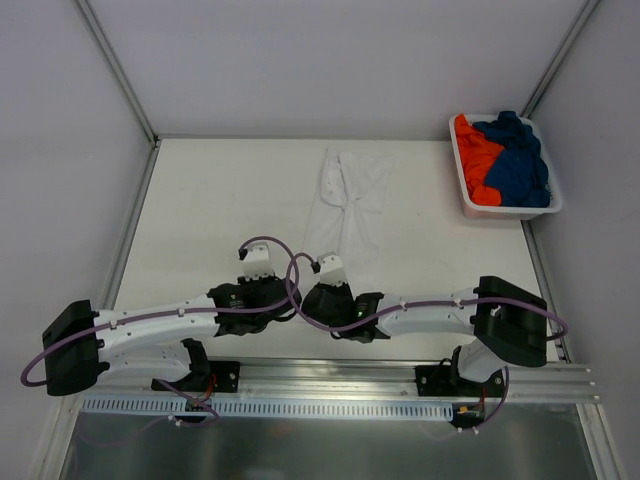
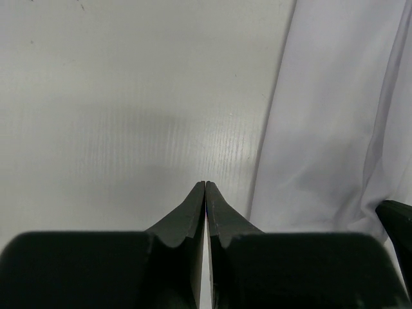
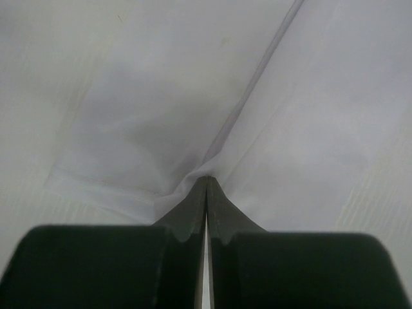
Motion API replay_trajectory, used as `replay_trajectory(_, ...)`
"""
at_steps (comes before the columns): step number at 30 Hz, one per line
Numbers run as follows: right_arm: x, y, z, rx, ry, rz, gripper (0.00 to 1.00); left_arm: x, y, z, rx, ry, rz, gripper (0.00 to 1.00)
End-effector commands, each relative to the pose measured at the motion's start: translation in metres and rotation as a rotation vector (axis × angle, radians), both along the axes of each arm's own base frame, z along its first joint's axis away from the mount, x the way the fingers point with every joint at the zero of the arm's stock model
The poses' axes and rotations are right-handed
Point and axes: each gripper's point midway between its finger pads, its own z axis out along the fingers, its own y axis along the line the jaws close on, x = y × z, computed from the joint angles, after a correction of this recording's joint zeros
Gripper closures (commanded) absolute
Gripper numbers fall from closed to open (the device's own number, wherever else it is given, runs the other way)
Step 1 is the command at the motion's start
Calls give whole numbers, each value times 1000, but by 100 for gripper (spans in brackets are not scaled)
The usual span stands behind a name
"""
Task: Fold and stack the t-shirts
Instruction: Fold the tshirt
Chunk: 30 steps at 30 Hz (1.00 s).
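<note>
White t-shirt (image 1: 360, 200) puckered between right gripper's (image 3: 206, 181) pinched tips; left gripper (image 2: 205, 187) sat closed, empty, just left of its edge; overhead view hid both fingertips.

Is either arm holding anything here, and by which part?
The right fingers pinch the plain white cloth t-shirt near its hem; the left fingers are shut on nothing, beside it.
</note>
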Motion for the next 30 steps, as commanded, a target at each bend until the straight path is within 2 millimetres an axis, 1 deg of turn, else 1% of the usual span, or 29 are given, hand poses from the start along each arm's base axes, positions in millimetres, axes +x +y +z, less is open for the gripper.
replay_trajectory(1,0,12,4,37,27,11,99,2,7,8,-12,-41,13,96)
replay_trajectory(3,-4,17,-4,56,62,35,100,2,8,8,-18,-42,13,96)
replay_trajectory(7,-11,35,-14,111,107,78,99,1,8,8,-14,-40,9,96)
replay_trajectory(12,-15,46,-29,93,156,108,99,0,8,5,-9,-28,9,96)
replay_trajectory(13,-16,50,-30,99,162,110,100,0,8,5,-12,-28,10,96)
replay_trajectory(14,-17,50,-37,88,173,107,100,0,8,4,-10,-26,10,96)
replay_trajectory(17,-22,51,-43,93,202,114,99,-1,10,4,-10,-28,10,96)
replay_trajectory(18,-22,56,-41,121,202,119,99,-1,10,5,-13,-29,10,96)
replay_trajectory(19,-23,57,-41,132,201,124,99,-1,11,4,-13,-28,12,96)
replay_trajectory(23,-21,66,-18,182,154,167,99,-1,11,4,-12,-30,15,96)
replay_trajectory(24,-19,70,-3,208,129,179,99,0,10,5,-13,-33,18,96)
replay_trajectory(26,-14,73,19,218,78,211,99,2,9,9,-14,-41,17,96)
replay_trajectory(27,-13,75,39,240,42,237,100,2,9,9,-13,-44,18,96)
replay_trajectory(30,-9,71,73,277,-21,239,99,3,9,12,-16,-51,21,95)
